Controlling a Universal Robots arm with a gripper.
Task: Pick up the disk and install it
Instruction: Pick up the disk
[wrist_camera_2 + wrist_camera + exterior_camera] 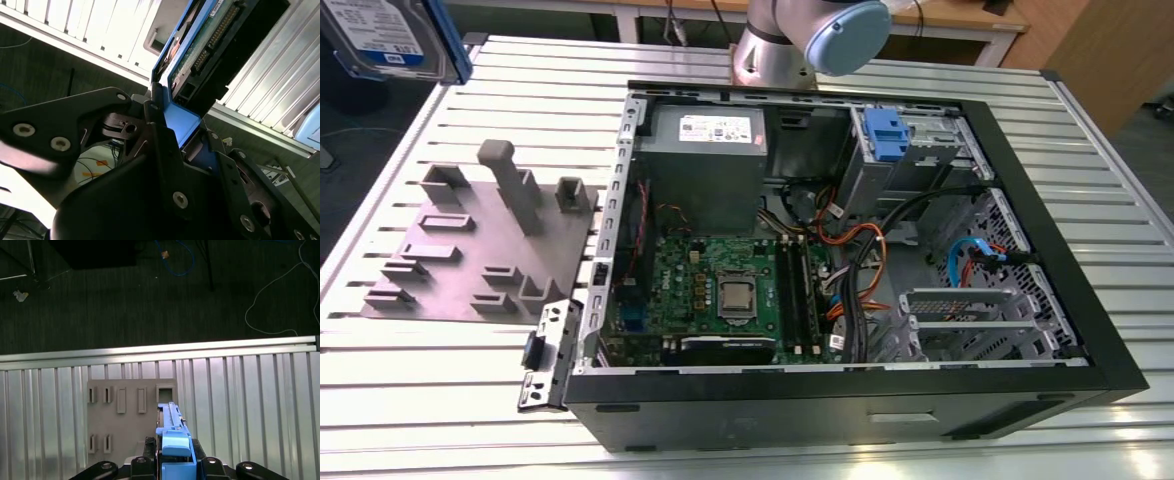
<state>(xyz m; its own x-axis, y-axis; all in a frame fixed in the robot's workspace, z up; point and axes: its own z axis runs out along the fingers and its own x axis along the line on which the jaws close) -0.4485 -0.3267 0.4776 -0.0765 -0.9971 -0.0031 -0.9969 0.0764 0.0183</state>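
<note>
Your gripper [173, 462] is clamped on the disk [171, 432], which sits edge-on between its jaws. Under it is a grey fixture plate [131, 415] on the slatted aluminium table [250, 405]. Beyond the table edge there's dark carpet [125, 305] with loose cables [247, 317]. The open PC case [854, 230] is well apart from the gripper.

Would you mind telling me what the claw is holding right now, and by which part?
The claw is shut on the disk, gripping it by the blue plastic rail at the disk's near end.
</note>
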